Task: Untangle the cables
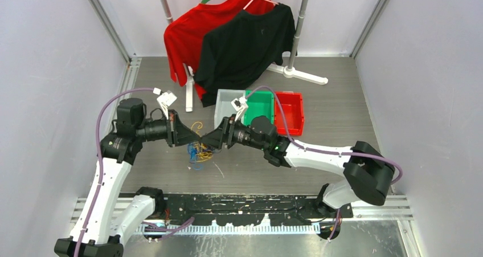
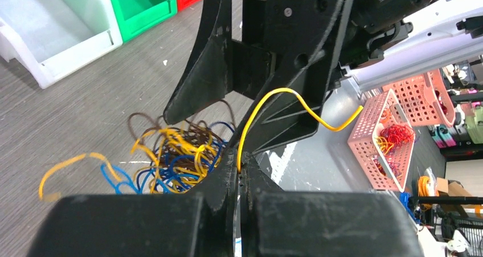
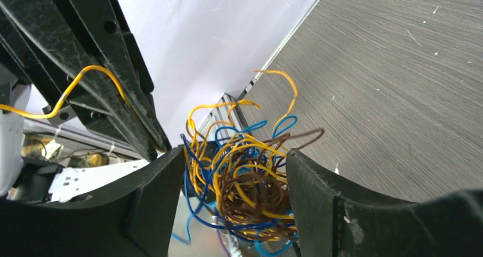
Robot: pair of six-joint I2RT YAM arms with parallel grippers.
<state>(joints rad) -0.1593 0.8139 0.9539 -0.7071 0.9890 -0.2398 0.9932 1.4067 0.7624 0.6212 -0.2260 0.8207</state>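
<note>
Yellow cable (image 2: 273, 94) was clamped between the closed fingers of the left gripper (image 2: 239, 168). Right gripper (image 3: 234, 157) jaws stood apart, unclamped, with the tangle of cables (image 3: 245, 183) between its fingers. Bins (image 1: 261, 106) sat just behind it. Bare table (image 1: 342, 137) lay to its right and on the near side.

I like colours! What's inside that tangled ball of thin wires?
The tangled ball of thin wires shows yellow, blue and dark brown loops crossing each other. Its middle is hidden under the outer loops.
</note>
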